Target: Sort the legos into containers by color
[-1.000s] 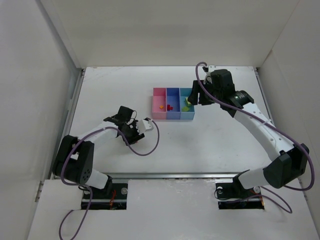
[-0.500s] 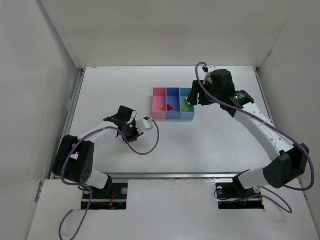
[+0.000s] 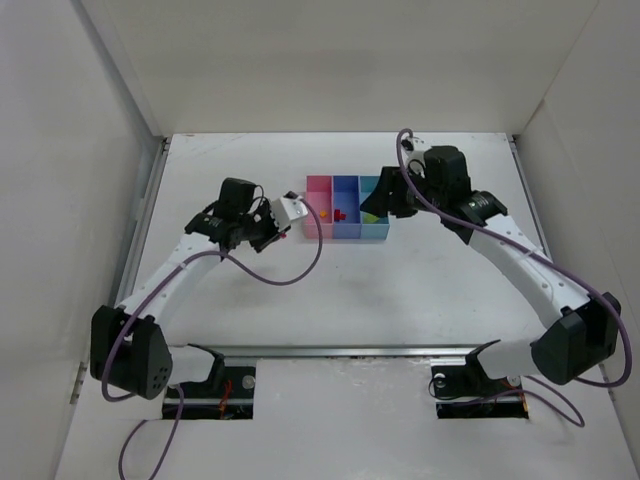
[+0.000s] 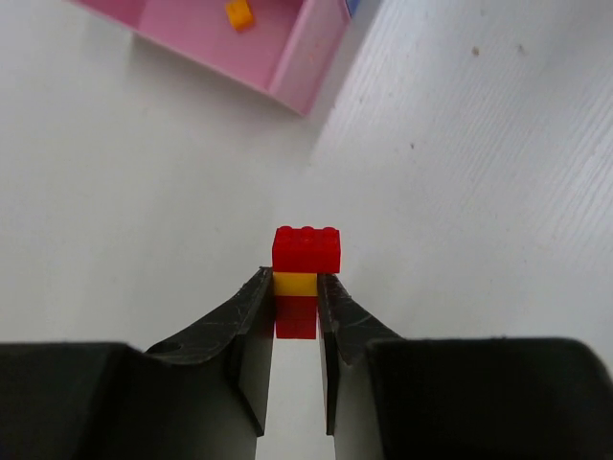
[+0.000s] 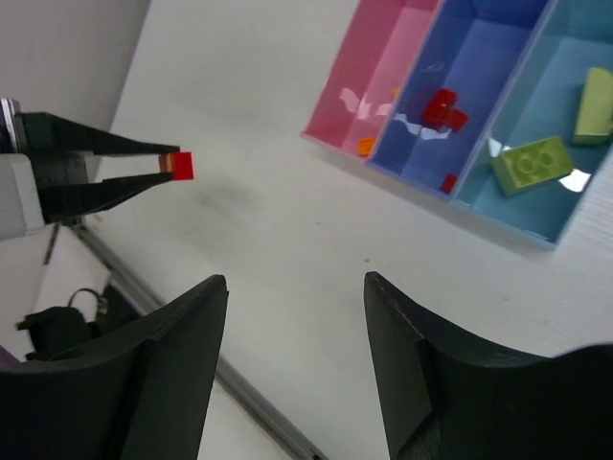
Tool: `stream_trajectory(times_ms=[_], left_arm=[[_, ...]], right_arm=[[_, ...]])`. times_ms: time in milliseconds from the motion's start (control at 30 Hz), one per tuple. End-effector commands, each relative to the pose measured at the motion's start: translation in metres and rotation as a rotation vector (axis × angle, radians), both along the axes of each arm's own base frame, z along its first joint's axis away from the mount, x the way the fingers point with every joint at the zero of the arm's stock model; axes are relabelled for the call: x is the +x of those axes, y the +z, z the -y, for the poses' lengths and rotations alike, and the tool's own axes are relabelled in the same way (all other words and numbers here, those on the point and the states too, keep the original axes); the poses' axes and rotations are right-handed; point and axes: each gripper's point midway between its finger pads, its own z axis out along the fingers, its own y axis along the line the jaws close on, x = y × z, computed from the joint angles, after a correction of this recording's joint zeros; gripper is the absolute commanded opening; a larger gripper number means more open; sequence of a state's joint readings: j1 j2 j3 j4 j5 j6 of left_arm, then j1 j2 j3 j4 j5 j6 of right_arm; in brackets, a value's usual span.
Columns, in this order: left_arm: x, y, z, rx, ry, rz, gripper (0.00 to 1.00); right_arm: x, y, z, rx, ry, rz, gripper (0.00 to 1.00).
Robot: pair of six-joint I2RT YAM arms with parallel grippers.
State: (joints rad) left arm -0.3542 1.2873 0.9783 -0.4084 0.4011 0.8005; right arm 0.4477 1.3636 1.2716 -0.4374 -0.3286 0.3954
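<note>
My left gripper [image 3: 289,211] is shut on a small lego stack [image 4: 305,278], red on top, a yellow-orange layer, red below. It holds the stack above the table just left of the tray; it also shows in the right wrist view [image 5: 180,165]. The tray has a pink bin [image 3: 318,226], a blue bin [image 3: 345,228] and a cyan bin [image 3: 374,230]. An orange brick [image 4: 238,13] lies in the pink bin [image 4: 297,72]. Red bricks [image 5: 441,107] lie in the blue bin, yellow-green bricks [image 5: 532,163] in the cyan bin. My right gripper [image 5: 295,280] is open and empty over the tray's right end.
White walls enclose the table on the left, back and right. A metal rail [image 3: 340,350] runs along the near edge. A purple cable [image 3: 285,280] hangs from the left arm over the table.
My left arm has risen and swung up and right from the table's left-middle to the pink bin's left side, carrying the stack. The right gripper shifted slightly.
</note>
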Motion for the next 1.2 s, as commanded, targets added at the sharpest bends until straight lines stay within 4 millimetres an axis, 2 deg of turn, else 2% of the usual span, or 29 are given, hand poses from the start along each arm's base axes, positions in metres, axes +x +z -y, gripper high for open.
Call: stream_trajectory(times_ms=[0, 67, 100, 133, 167, 200, 267, 300, 367, 400, 467, 600, 700, 800, 1033, 1100, 1167], left_arm=[[-0.005, 0.051, 0.024, -0.118, -0.06, 0.037, 0.0], [-0.005, 0.065, 0.035, -0.146, -0.077, 0.043, 0.0], [-0.005, 0.077, 0.046, -0.172, -0.095, 0.041, 0.0], [-0.007, 0.085, 0.052, -0.189, -0.11, 0.048, 0.0], [-0.006, 0.087, 0.058, -0.191, -0.124, 0.049, 0.0], [-0.008, 0.093, 0.069, -0.202, -0.146, 0.05, 0.0], [-0.014, 0.095, 0.075, -0.202, -0.167, 0.046, 0.0], [-0.013, 0.099, 0.076, -0.21, -0.162, 0.049, 0.0], [-0.015, 0.099, 0.079, -0.21, -0.171, 0.048, 0.0], [-0.015, 0.103, 0.079, -0.219, -0.165, 0.049, 0.0], [-0.016, 0.103, 0.08, -0.224, -0.172, 0.046, 0.0], [-0.023, 0.103, 0.089, -0.233, -0.208, 0.028, 0.0], [-0.02, 0.114, 0.092, -0.255, -0.199, 0.044, 0.0], [-0.017, 0.11, 0.091, -0.244, -0.19, 0.038, 0.0], [-0.015, 0.111, 0.091, -0.243, -0.184, 0.051, 0.0], [-0.014, 0.111, 0.09, -0.242, -0.172, 0.048, 0.0], [-0.011, 0.112, 0.09, -0.241, -0.166, 0.059, 0.0]], right_arm=[[-0.013, 0.042, -0.03, 0.207, 0.101, 0.07, 0.64], [-0.024, 0.045, -0.045, 0.232, 0.134, 0.055, 0.64], [-0.023, 0.041, -0.055, 0.226, 0.151, 0.041, 0.64], [-0.031, 0.041, -0.069, 0.226, 0.189, 0.035, 0.64], [-0.031, 0.05, -0.076, 0.235, 0.206, 0.048, 0.66], [-0.028, 0.043, -0.085, 0.231, 0.212, 0.021, 0.67], [-0.025, 0.046, -0.093, 0.24, 0.196, 0.023, 0.67], [-0.022, 0.05, -0.093, 0.247, 0.181, 0.027, 0.67], [-0.02, 0.04, -0.1, 0.243, 0.184, 0.002, 0.65], [-0.019, 0.047, -0.101, 0.251, 0.186, 0.015, 0.64], [-0.016, 0.044, -0.105, 0.247, 0.199, 0.016, 0.64], [-0.022, 0.043, -0.12, 0.254, 0.264, 0.004, 0.64], [-0.019, 0.039, -0.124, 0.255, 0.268, -0.016, 0.64], [-0.023, 0.039, -0.127, 0.255, 0.277, -0.017, 0.64], [-0.025, 0.037, -0.128, 0.26, 0.294, -0.023, 0.42], [-0.025, 0.037, -0.128, 0.256, 0.298, -0.015, 0.4], [-0.028, 0.041, -0.127, 0.263, 0.308, -0.01, 0.45]])
